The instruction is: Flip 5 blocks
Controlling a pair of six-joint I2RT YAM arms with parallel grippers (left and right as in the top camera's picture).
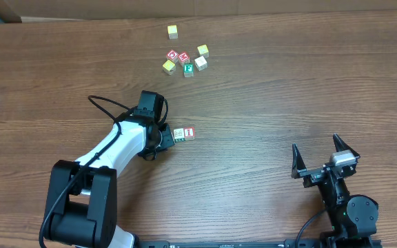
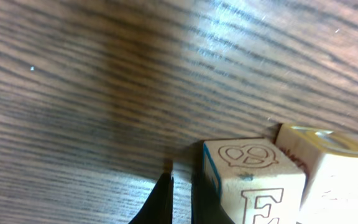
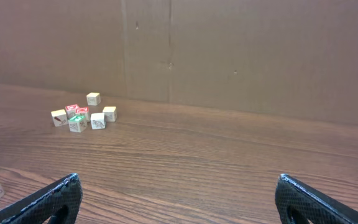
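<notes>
Sitting shut beside a two-cube row: left claw at the lettered pair

Nearest the robot's side of the wood-grain table (image 1: pixel 267 89), well to the right of the I block (image 1: pixel 189 132), the right gripper (image 1: pixel 316 146) has its two black, tapered fingers spread wide with nothing between them.

Touching the I block on its left lies a second block (image 1: pixel 179 134), a pale wooden cube with a greenish print on top. The left wrist view shows a blue-edged face, an engraved pretzel-like figure on its upper face and a letter E on the side toward the camera. The I block turns a red-framed face upward, the letter's stroke running near to far. As cubes, neither has a long axis. Together they form a short row running left to right.

At the left end of that row, the left gripper (image 1: pixel 165 136) on its white arm has its black fingers pressed together on nothing. Its tips are just beside the second block, and contact cannot be told.

Well beyond the I block sits a loose cluster of seven small cubes:
- one F block (image 1: pixel 188 69), green letter up, closest to the I block
- one pale cube (image 1: pixel 200 63)
- two red-topped cubes (image 1: pixel 172 55)
- three yellowish-topped cubes (image 1: pixel 169 66), one of them set apart, farthest of all
</notes>
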